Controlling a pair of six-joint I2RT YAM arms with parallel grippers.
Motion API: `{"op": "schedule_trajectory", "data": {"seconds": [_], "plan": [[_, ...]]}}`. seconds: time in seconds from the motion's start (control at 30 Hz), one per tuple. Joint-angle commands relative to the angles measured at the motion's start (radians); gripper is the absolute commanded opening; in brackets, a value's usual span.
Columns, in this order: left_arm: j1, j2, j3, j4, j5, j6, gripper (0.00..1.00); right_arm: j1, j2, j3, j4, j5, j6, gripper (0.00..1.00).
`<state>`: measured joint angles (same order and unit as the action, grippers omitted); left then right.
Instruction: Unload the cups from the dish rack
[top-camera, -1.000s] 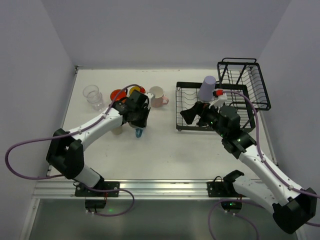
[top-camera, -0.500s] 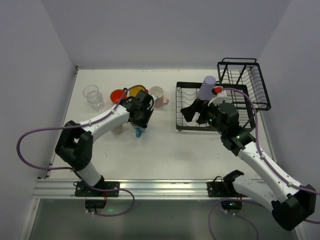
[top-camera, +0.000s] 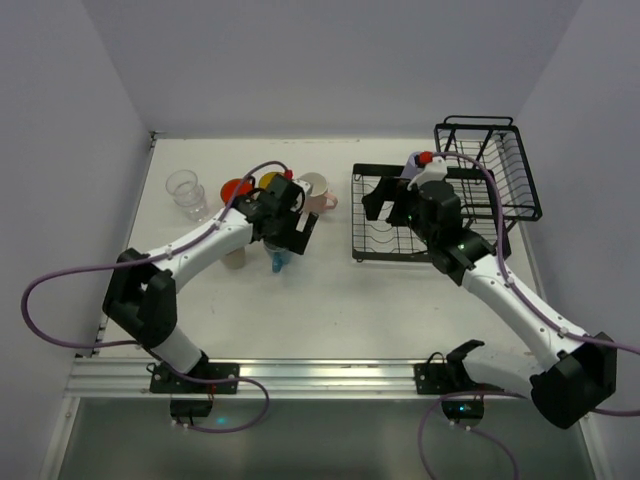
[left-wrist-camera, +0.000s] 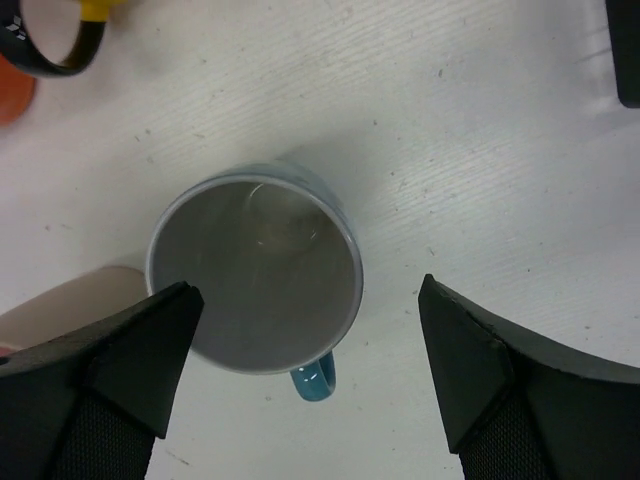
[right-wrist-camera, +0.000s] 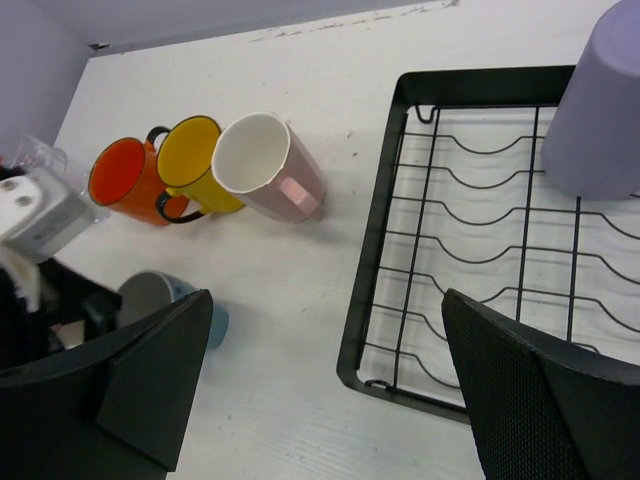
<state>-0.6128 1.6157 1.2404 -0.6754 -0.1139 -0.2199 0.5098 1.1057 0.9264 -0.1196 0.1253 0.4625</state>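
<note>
Left wrist view first: how does the left tool stand?

Spread wide, holding nothing. It hangs over the blue mug, which stands upright on the worktop, mouth up, handle toward the bottom of that view. One finger shows on either side of the mug. Whether either touches it, I cannot tell.

What lies around that mug?

Just beside it on the left is the salmon tumbler. Farther back stands the yellow mug, with the orange mug on its left and the pink mug on its right, all in a tight row. The glass stands at the far left, apart from them.

And the right tool?

Its fingers are also wide apart and hold nothing. It is held above the left part of the rack.

What sits in the rack?

The lavender tumbler, mouth down on the far side of the flat tray, near the tool but clear of its fingers. The raised basket sits at the far right.
</note>
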Motion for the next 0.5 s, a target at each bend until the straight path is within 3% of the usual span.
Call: {"op": "schedule_trajectory", "data": {"seconds": [0.0,0.13,0.23,0.47], "plan": [[-0.001,-0.124,0.059,0.028,-0.017,-0.010,1.00,0.012,0.060,0.093,0.011,0.120,-0.050,0.99],[-0.001,-0.262,0.033,0.133,0.048,-0.019,1.00,0.042,0.163,0.173,0.008,0.238,-0.094,0.99],[0.001,-0.460,-0.027,0.229,0.091,-0.027,1.00,0.049,0.265,0.258,-0.008,0.344,-0.125,0.99],[-0.001,-0.776,-0.221,0.375,0.172,-0.044,1.00,0.053,0.508,0.439,0.006,0.647,-0.156,0.99]]}}
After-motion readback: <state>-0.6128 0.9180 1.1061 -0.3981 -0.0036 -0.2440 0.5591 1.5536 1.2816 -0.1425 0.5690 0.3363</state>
